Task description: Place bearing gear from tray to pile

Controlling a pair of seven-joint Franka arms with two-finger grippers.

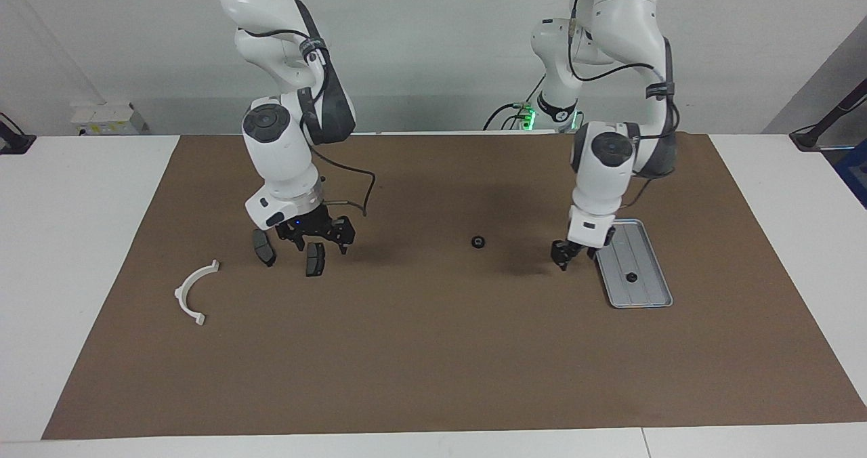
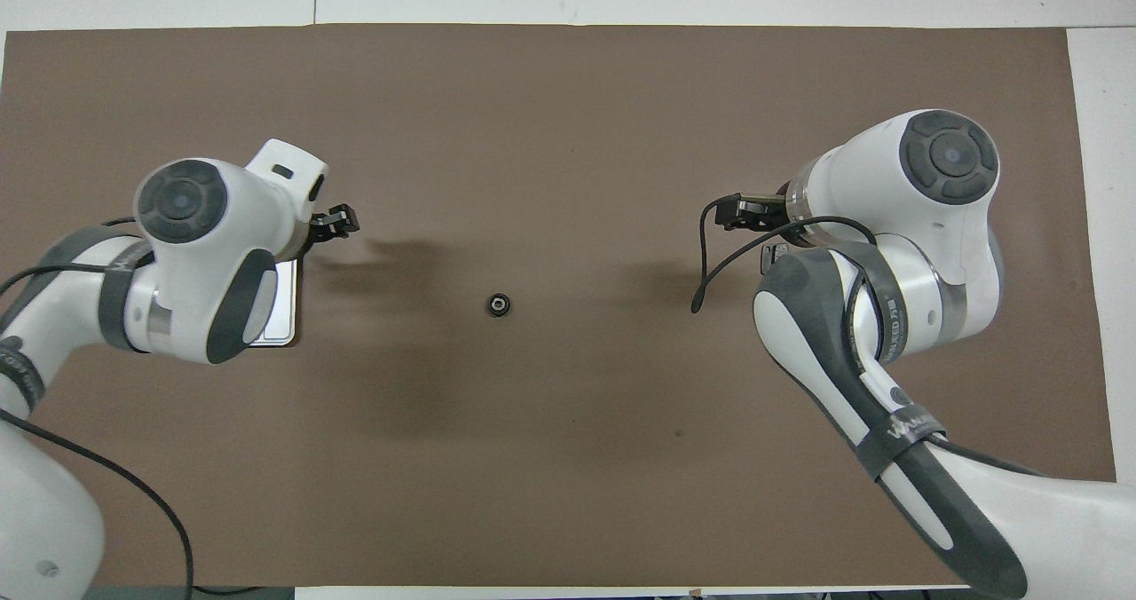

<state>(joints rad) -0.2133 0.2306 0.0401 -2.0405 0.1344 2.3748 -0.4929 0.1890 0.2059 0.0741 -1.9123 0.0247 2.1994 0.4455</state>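
One small black bearing gear [image 1: 478, 242] [image 2: 498, 303] lies on the brown mat mid-table, between the tray and the pile. A second bearing gear [image 1: 630, 277] sits in the silver tray [image 1: 643, 251] toward the end away from the arms. My left gripper [image 1: 561, 260] [image 2: 337, 223] hangs low over the mat just beside the tray, with nothing in it. In the overhead view the left arm hides most of the tray [image 2: 284, 311]. The pile is a white arc [image 1: 196, 293] and two dark pads [image 1: 263, 248] [image 1: 315, 259]. My right gripper [image 1: 322, 240] [image 2: 737, 211] hovers open over the pads.
The brown mat [image 1: 433, 363] covers most of the white table [image 1: 74, 255]. A black cable [image 2: 710, 263] loops from the right wrist.
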